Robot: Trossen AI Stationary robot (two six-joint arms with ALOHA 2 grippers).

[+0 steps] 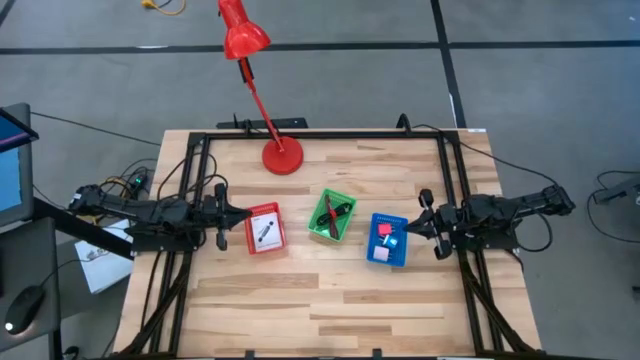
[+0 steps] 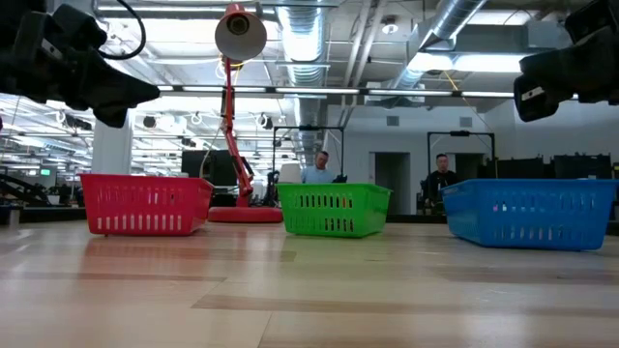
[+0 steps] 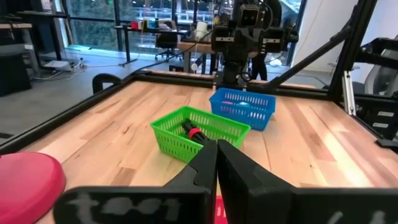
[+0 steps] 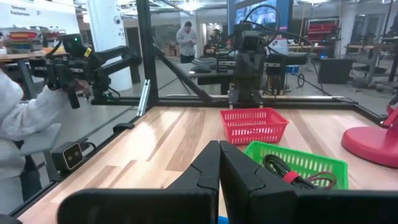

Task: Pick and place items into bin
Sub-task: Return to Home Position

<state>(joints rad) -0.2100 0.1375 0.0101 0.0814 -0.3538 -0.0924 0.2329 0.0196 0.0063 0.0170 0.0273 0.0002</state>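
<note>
A red plastic basket [image 1: 264, 250], a green plastic basket [image 1: 318, 234] and a blue plastic basket [image 1: 386, 261] are standing in a row, left to right. The left gripper [image 1: 236, 214] is pointing at the red, the right gripper [image 1: 408, 226] at the blue, each just beside it.

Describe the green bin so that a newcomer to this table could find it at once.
On the wooden table, near the red lamp's round base, three bins stand in a row between the left gripper and right gripper. The green bin is the middle one, between the red bin and blue bin, and holds a dark cord.
</note>
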